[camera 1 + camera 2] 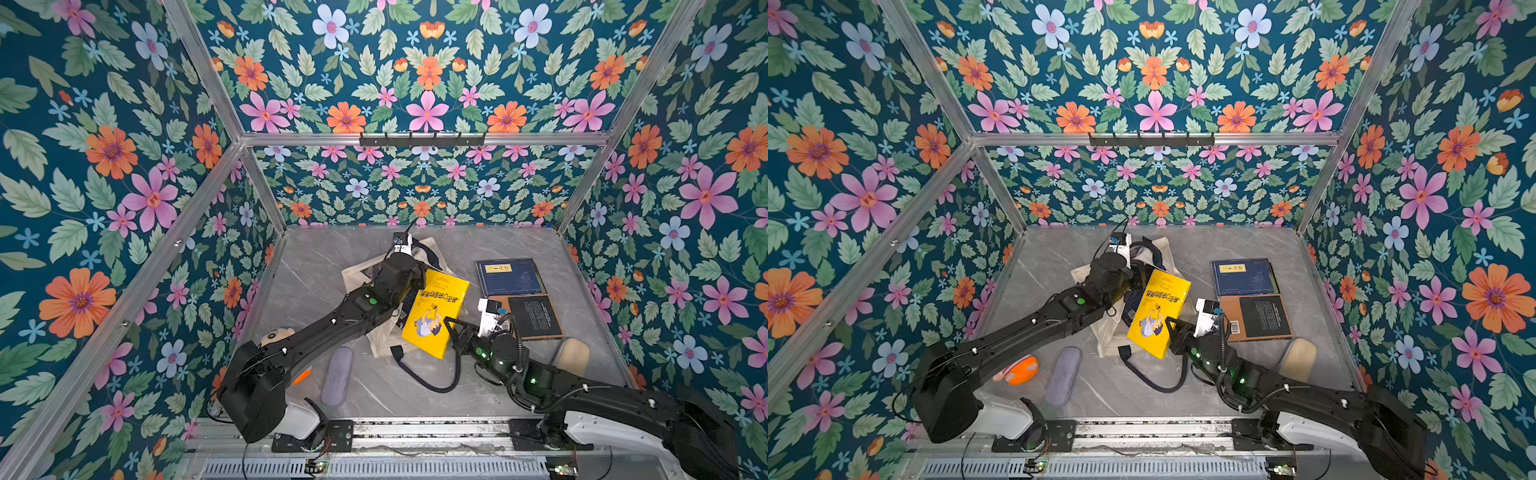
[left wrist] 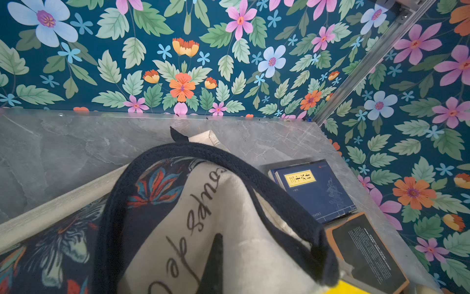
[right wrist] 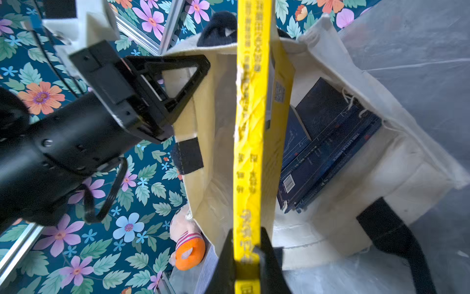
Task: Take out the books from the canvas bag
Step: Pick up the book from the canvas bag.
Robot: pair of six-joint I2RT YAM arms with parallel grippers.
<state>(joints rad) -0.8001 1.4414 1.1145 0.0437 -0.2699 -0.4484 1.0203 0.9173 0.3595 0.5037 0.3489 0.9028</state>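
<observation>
right gripper [image 3: 246, 244] clamped on yellow book [image 1: 436, 311] spine, book tilted over canvas bag [image 1: 380, 337] mouth, mid-surface, left gripper [image 3: 187, 99] pinched tight on bag rim, navy books [image 3: 330, 152] inside

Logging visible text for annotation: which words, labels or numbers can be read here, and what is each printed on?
"THE LITTLE PRINCE": spine of a navy book inside the canvas bag.
"三十六计": yellow label on a second navy book, outside the bag.
Too blurred or partial to read: the yellow book title, the black book back-cover text, the bag's cursive script.
</observation>
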